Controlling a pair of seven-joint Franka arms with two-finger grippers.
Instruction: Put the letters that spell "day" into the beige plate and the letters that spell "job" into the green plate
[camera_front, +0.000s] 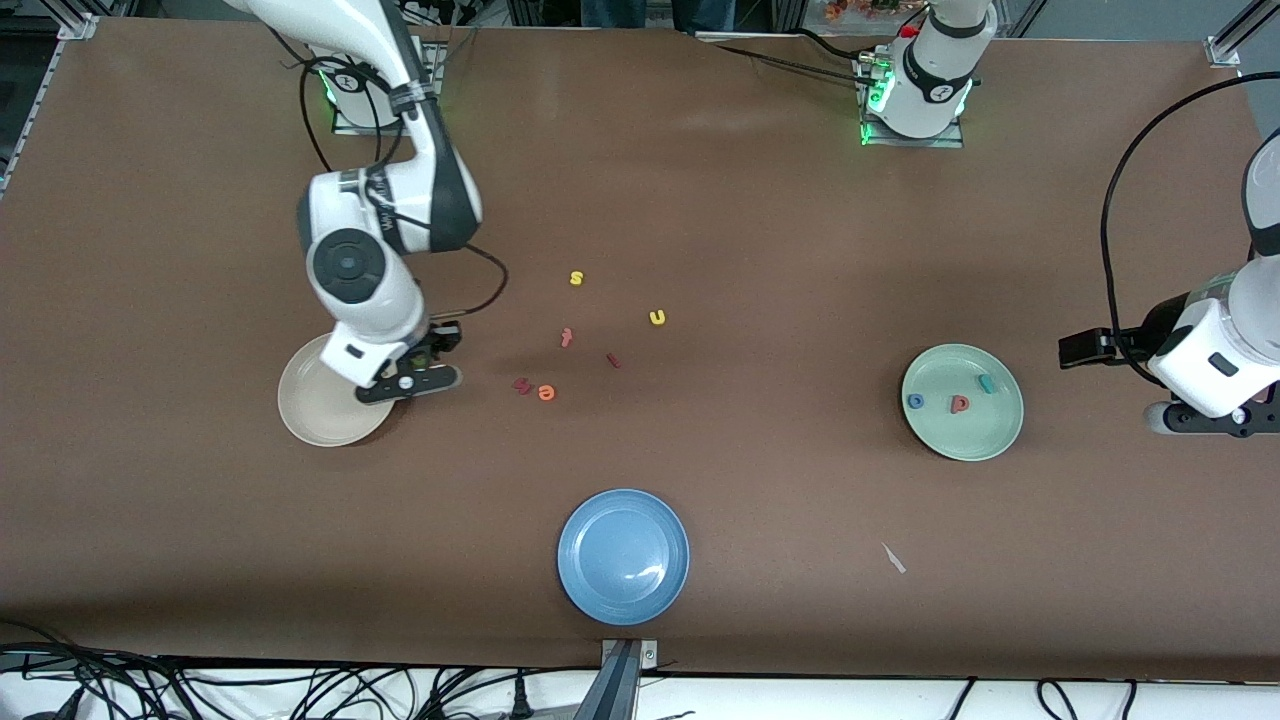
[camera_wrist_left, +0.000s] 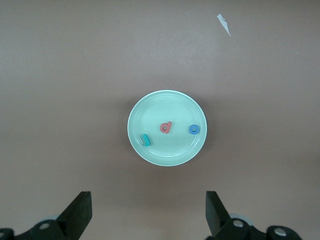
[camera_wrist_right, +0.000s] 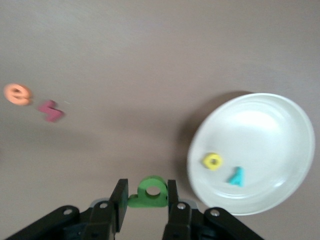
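Gripping a green letter between its closed fingers, the right gripper hangs over the edge of the beige plate at the right arm's end of the table; in the front view the arm's wrist hides both the held letter and much of that plate. The right wrist view shows a yellow letter and a teal letter lying in the plate, near its rim and just beside each other. Well apart, toward the left arm's end, the green plate holds a blue "o", a pinkish-red letter and a short teal letter. The left gripper waits beside this plate with jaws wide open and empty; its body is cut off at the front view's border. Loose letters lie on the table between the two plates, several too small to read. A blue plate sits nearest the front camera.
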